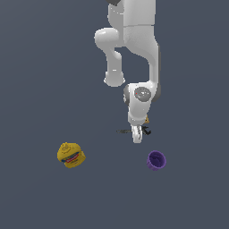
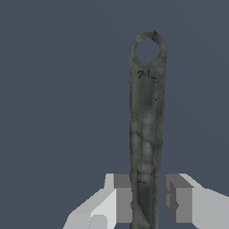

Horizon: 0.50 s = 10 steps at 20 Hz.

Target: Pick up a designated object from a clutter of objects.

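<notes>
The designated object is a thin dark grey rod (image 2: 145,116) with a ring hole at its far end. In the exterior view the rod (image 1: 123,131) lies on the floor, and its black knobby end sticks out on the exterior view's right of the hand. My gripper (image 1: 137,135) is down over the rod's middle. In the wrist view my gripper (image 2: 147,199) straddles the rod. One finger (image 2: 123,199) touches its side, and a narrow gap shows at the other finger (image 2: 179,199). The jaws are open and close around the rod.
A yellow rounded lump with a red stripe (image 1: 70,154) lies at the exterior view's lower left. A purple cup (image 1: 156,160) lies on its side at the lower right. A sliver of the tan block (image 1: 146,120) shows behind the hand. The floor is plain dark grey.
</notes>
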{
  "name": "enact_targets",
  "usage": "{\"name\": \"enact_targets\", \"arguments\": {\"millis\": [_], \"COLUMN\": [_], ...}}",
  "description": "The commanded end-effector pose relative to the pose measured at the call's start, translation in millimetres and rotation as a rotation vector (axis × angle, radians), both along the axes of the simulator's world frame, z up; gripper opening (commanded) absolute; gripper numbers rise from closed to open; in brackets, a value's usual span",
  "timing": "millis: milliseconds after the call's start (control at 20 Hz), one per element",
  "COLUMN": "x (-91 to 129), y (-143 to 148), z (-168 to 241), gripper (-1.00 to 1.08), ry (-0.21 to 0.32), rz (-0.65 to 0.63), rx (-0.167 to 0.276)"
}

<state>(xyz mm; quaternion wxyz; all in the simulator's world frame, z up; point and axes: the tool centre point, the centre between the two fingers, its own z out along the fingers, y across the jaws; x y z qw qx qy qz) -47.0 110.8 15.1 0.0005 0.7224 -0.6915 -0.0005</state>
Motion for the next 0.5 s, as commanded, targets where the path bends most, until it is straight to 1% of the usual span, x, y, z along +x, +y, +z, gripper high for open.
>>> {"name": "enact_targets", "arguments": {"millis": [0,250,450], "x": [2,10,19], "y": [0,1,2], "z": [7,32,61], "gripper": [-1.00,-1.00,-1.00], "ry": [-0.001,-0.001,-0.001], "rz": [0.000,-0.001,-0.001], "rx": [0.000,0.000,0.000]}}
